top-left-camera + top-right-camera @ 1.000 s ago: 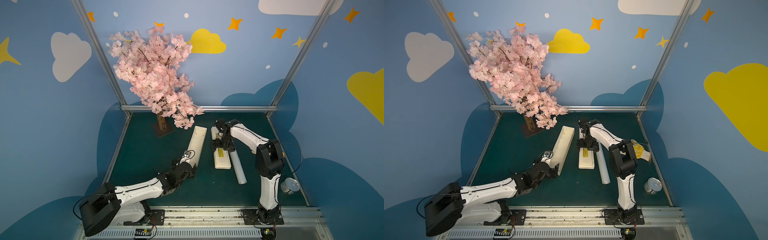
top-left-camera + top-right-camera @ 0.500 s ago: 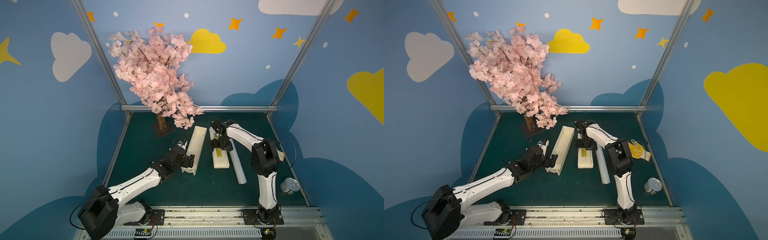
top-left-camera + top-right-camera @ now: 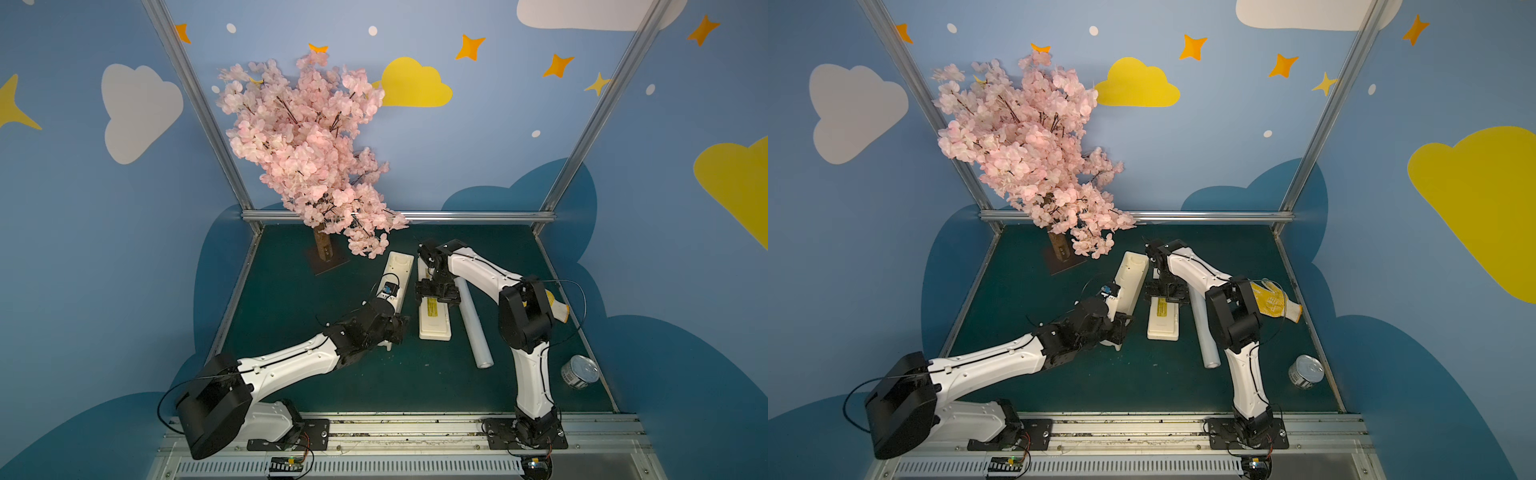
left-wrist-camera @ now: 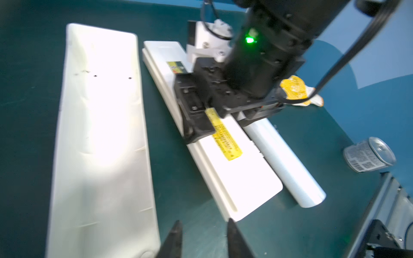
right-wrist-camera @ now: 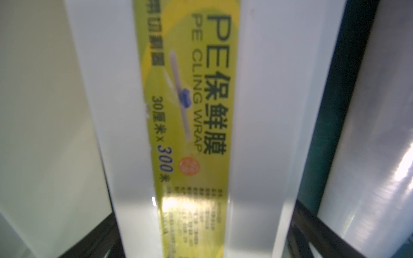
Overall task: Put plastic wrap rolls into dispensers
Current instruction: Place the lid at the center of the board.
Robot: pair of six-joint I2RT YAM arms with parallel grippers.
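- Now the left fingers (image 4: 175,239) are drawing in from a wide spread to a narrow gap. They are grasping nothing, and only bare desk (image 4: 201,223) is showing between the tips.
- The unlabelled cream piece (image 4: 100,134) is lying just outside one left tip. The near corner of the dispenser (image 4: 245,178) is sitting just ahead of the other.
- The right fingers (image 4: 196,129) are staying spread wide, straddling the dispenser across its yellow label (image 5: 185,111). Whether they are pressing on its sides, I cannot tell.
- The plastic wrap roll (image 3: 473,328) is lying on the desk just outside the right fingers. It is running alongside the dispenser, and neither set of fingers is touching it.
- The narrowing is probably readying the left fingers to work at the lid's edge or to brace the box. The lid is off and the roll is waiting outside, so the task is barely getting under way.
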